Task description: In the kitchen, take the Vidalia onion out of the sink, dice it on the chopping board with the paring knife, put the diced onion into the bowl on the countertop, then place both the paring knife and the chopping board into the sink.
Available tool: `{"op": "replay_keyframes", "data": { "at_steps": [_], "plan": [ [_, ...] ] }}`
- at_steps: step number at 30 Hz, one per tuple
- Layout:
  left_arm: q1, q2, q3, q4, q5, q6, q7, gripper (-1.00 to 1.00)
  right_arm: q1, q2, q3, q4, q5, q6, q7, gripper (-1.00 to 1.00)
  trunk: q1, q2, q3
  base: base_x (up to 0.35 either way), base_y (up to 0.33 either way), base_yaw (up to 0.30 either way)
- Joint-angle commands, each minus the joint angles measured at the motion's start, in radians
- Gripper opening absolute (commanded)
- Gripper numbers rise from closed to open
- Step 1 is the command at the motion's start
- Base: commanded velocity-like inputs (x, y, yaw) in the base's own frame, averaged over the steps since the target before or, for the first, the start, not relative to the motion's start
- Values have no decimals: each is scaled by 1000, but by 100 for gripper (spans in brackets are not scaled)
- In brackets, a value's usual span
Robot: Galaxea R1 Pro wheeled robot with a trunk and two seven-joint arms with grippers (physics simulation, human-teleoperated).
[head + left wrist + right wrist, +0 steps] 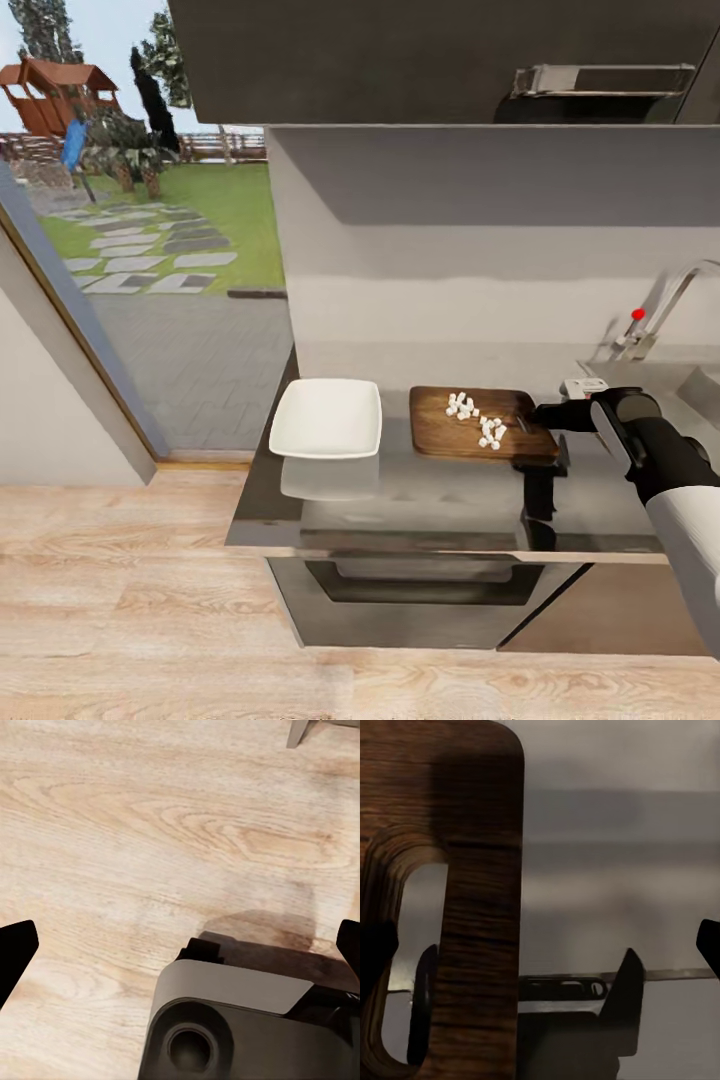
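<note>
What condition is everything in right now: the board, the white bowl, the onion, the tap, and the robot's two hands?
chopping board: flat on the countertop, right gripper at its handle end.
diced onion: small white pieces on the board.
bowl: upright, empty, beside the board.
tap: no water visible.
right gripper: open, handle slot in front of it.
left gripper: open, over wooden floor.
</note>
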Motion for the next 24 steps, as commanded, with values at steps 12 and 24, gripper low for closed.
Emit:
{"op": "replay_keyframes", "data": {
  "at_steps": [12,24],
  "plan": [
    [-2,-1,-9,4,5,-5,2,100,-1,-1,4,-1,-10,4,-5,100,0,-1,-20,0,0,0],
    [-2,-1,-9,4,5,-5,2,100,-1,-1,5,-1,-10,4,-5,100,0,-1,-38,0,0,0]
  ]
}}
